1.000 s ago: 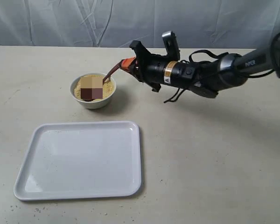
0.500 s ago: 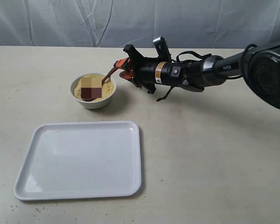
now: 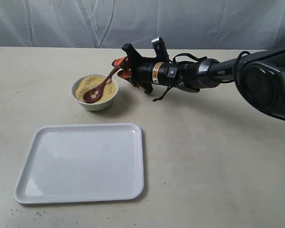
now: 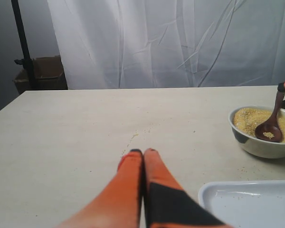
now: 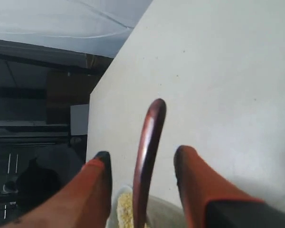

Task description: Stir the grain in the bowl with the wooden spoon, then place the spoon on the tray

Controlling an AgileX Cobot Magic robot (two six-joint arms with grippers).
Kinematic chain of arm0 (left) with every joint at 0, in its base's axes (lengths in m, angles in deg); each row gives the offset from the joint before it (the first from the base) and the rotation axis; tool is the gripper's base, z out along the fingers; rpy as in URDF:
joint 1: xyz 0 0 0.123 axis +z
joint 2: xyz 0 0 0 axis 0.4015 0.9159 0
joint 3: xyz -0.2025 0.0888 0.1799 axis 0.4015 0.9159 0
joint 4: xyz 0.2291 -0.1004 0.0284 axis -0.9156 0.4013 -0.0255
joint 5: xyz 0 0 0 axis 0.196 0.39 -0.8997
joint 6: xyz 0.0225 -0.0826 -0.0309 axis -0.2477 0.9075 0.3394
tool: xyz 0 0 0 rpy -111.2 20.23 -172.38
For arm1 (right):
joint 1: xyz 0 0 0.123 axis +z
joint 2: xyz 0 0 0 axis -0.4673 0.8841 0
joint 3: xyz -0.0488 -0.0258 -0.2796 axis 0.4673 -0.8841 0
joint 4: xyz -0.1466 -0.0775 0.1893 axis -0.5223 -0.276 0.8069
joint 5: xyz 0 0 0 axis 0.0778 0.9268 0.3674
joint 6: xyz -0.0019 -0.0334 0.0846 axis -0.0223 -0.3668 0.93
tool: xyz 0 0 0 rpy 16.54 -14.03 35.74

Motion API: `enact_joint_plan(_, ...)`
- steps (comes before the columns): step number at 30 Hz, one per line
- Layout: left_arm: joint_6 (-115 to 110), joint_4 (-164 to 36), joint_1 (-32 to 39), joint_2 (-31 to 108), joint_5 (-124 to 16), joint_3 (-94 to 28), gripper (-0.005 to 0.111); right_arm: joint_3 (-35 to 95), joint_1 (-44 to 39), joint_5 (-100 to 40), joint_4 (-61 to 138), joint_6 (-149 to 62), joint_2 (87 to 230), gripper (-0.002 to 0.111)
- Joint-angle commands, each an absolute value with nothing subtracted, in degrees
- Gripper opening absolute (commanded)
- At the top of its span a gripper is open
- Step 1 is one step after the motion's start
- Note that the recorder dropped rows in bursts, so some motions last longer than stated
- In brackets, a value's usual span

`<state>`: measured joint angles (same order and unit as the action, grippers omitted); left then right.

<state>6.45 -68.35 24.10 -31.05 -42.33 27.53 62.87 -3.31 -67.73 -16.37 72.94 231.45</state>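
Observation:
The small white bowl (image 3: 95,101) holds yellow-tan grain (image 3: 92,83). The dark wooden spoon (image 3: 100,86) rests with its oval end on the grain and its handle leaning over the rim. My right gripper (image 3: 120,68) is open around the top of the handle. In the right wrist view the handle (image 5: 147,142) stands between the two fingers of the right gripper (image 5: 142,156), with a gap on each side. My left gripper (image 4: 143,152) is shut and empty, well above the bare table. The left wrist view also shows the bowl (image 4: 256,145) and spoon (image 4: 270,128). The white tray (image 3: 80,190) lies empty in front of the bowl.
A pale curtain hangs behind the table. A corner of the tray (image 4: 213,197) shows beside my left fingers in the left wrist view. A few grains are scattered on the table (image 4: 133,137). The right arm (image 3: 199,76) stretches low across the table from the right.
My right gripper has slid left toward the bowl and the arm has dropped lower. The spoon's handle now leans flatter, with the fingers apart around it.

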Motion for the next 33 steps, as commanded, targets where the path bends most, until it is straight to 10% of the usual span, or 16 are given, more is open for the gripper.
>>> enact_joint_plan(1,6.51,-68.25,24.15,-31.35,-42.54,27.81,0.0,63.39,-2.6,-66.52,-15.76,72.98,231.92,0.043)
enact_joint_plan(7,6.51,-68.25,24.15,-31.35,-42.54,27.81,0.0,63.39,-2.51,-66.9,-13.41,72.98,232.17,0.041)
enact_joint_plan(16,6.51,-68.25,24.15,-31.35,-42.54,27.81,0.0,63.39,-2.51,-67.94,-11.55,72.52,232.17,-0.001)
enact_joint_plan(33,6.51,-68.25,24.15,-31.35,-42.54,27.81,0.0,63.39,-2.51,-88.13,3.11,40.95,229.35,-0.001)
